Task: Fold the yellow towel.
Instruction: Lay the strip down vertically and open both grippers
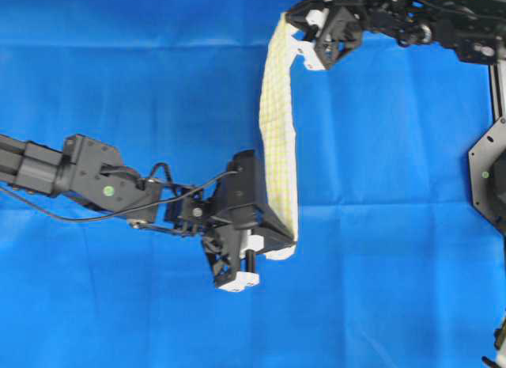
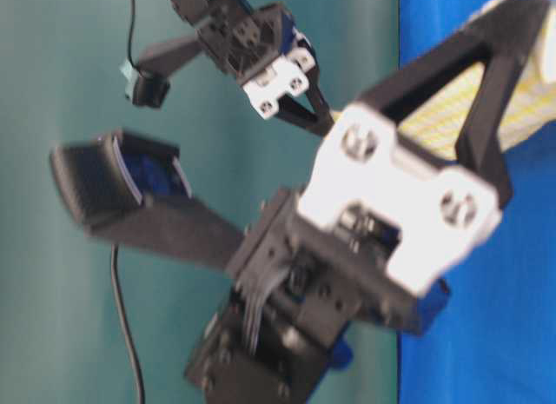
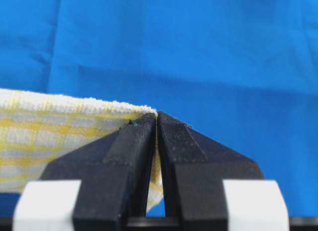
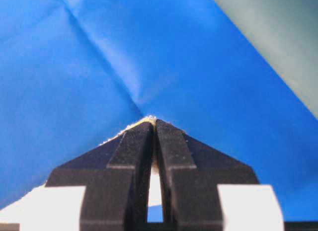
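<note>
Overhead, the left gripper [image 1: 278, 243] pinches one corner of the yellow towel [image 1: 278, 123], fingers [image 3: 136, 141] pressed together on the hem. From there the cloth hangs lifted above the blue cloth [image 1: 118, 67], its long edge stretched between the arms, to the right gripper [image 1: 299, 45], likewise clamped on the opposite corner.

towel [image 1: 278, 123] strung between left gripper [image 1: 286, 248] and right gripper [image 1: 294, 37], above cloth [image 1: 118, 83]

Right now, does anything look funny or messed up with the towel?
Nothing stands out. The yellow towel hangs stretched between the left tool and the right tool, each shut on a corner, above the blue cloth.
</note>
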Controlling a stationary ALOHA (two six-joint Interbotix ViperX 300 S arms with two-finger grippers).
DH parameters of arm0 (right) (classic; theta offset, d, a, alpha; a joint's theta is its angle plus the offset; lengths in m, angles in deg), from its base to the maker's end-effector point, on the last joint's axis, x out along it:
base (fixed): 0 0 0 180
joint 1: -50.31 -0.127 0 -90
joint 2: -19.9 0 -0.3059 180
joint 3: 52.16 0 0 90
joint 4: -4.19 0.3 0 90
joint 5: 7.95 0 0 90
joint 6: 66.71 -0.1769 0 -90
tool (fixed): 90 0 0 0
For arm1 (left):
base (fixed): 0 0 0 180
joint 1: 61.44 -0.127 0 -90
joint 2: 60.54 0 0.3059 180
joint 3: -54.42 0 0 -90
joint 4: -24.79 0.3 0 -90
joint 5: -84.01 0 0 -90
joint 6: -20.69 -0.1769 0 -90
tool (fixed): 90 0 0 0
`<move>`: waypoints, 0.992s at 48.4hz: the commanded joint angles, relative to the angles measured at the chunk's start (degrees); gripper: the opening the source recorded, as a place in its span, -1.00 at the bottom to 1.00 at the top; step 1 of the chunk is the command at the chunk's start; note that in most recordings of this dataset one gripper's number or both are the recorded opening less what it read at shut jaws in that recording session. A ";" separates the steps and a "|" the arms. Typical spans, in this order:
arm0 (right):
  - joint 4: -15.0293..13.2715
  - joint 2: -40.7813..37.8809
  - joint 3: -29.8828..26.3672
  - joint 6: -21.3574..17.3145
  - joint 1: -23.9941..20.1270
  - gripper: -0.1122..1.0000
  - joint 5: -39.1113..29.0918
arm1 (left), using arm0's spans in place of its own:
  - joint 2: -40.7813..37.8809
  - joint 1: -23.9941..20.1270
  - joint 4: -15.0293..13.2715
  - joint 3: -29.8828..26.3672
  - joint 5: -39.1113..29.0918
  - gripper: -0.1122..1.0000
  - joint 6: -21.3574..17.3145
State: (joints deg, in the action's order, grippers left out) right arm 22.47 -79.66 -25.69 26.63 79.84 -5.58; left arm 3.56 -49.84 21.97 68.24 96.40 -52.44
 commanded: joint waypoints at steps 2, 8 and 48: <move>-0.09 -1.67 -4.04 -0.09 -0.26 -0.78 0.53 | 3.52 2.37 0.09 2.37 2.99 -0.78 -0.09; -0.09 -4.83 -7.73 0.00 -1.49 -0.78 0.26 | 5.01 2.81 0.09 5.71 5.19 -0.78 -0.09; -0.09 -12.30 -16.00 0.26 -3.25 -0.76 -3.16 | 8.26 2.72 -0.09 13.27 6.33 -0.68 0.00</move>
State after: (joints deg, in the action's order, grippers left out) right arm 22.56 -92.84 -40.19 26.72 76.24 -9.01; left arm 9.89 -48.17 21.62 82.13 102.82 -52.35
